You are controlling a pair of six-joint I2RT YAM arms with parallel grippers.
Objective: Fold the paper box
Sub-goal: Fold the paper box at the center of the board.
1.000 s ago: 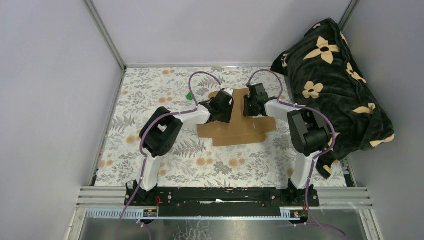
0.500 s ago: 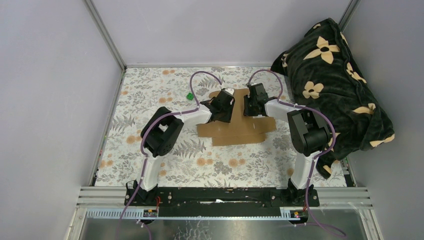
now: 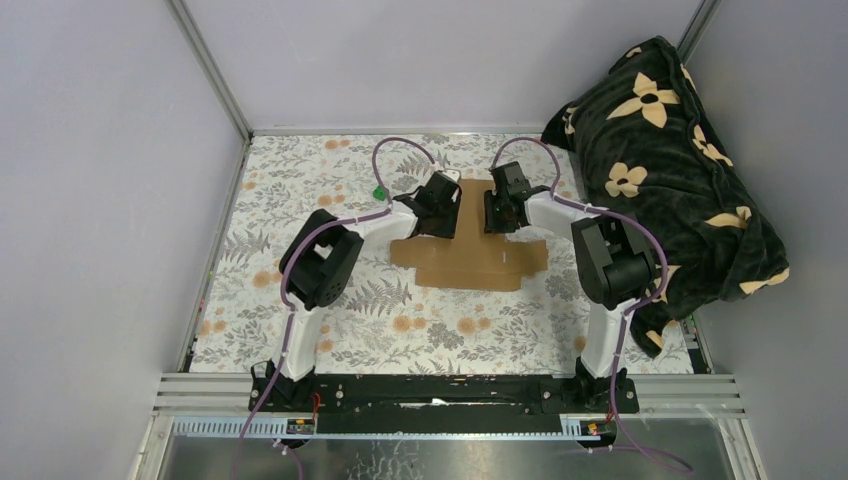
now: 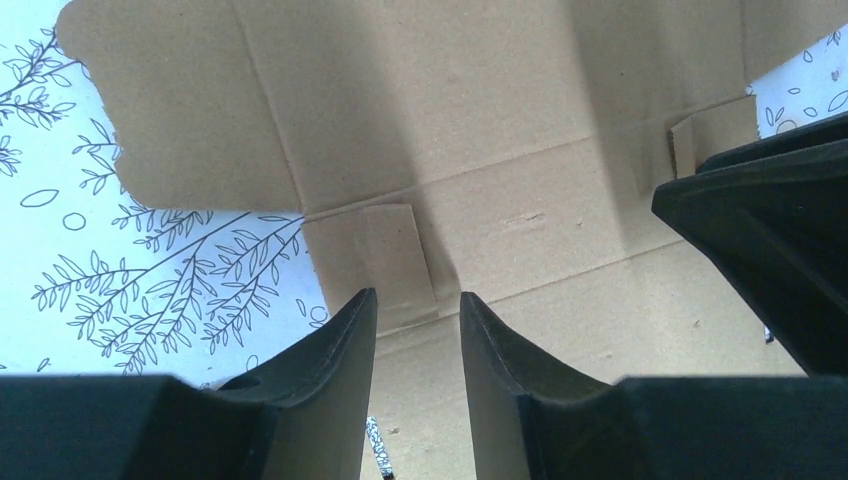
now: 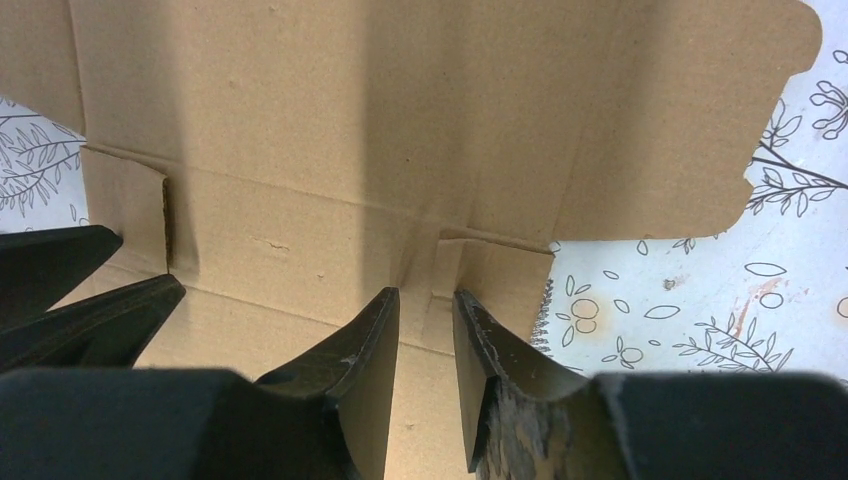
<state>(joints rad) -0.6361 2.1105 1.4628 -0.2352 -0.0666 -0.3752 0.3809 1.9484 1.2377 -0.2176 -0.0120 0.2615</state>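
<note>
The paper box (image 3: 470, 258) is a flat brown die-cut cardboard sheet with flaps and creases, lying on the floral table. My left gripper (image 3: 443, 207) hovers over its far left part. In the left wrist view its jaws (image 4: 417, 300) stand apart over the paper box (image 4: 450, 120), by a small tab, with nothing between them. My right gripper (image 3: 503, 203) hovers over the far right part. In its own view it (image 5: 425, 297) is open a narrow gap above a crease of the sheet (image 5: 400, 120), empty. Each wrist view shows the other gripper's fingers (image 4: 780, 250) (image 5: 70, 290) at its edge.
A tiny green cube (image 3: 379, 192) lies on the table left of the left gripper. A dark blanket with cream flowers (image 3: 670, 150) is heaped at the right side. Grey walls close in the table (image 3: 300, 300) on the left, back and right.
Both grippers have moved a little farther from the bases over the sheet. The sheet has shifted and turned slightly. The right jaws have parted a little.
</note>
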